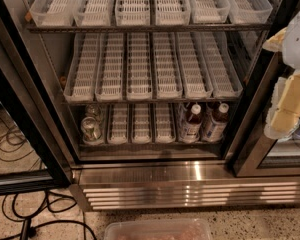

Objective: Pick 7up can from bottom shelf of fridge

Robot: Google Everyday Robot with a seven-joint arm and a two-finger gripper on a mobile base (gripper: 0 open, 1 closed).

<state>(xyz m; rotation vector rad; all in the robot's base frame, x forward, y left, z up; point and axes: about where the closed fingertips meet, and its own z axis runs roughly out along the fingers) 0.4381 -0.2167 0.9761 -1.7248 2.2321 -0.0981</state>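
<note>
The fridge point(35, 99) stands open in front of me, with grey inner walls and rows of white slotted trays. On the bottom shelf point(140, 145) the 7up can point(91, 129) stands at the far left, silver top up, with a second can point(94, 111) behind it. Two brown-liquid bottles point(192, 121) with white caps stand at the right end of that shelf. My gripper point(285, 115), white and pale yellow, hangs at the right edge of the view. It is outside the fridge, far to the right of the can and level with the middle shelf.
Both upper shelves hold only white trays point(140, 66). The ribbed steel base grille point(190, 190) runs below the shelf. Black cables point(20, 219) lie on the floor at the left. A clear plastic bin point(160, 230) sits on the floor in front. A neighbouring glass door point(285, 156) is at the right.
</note>
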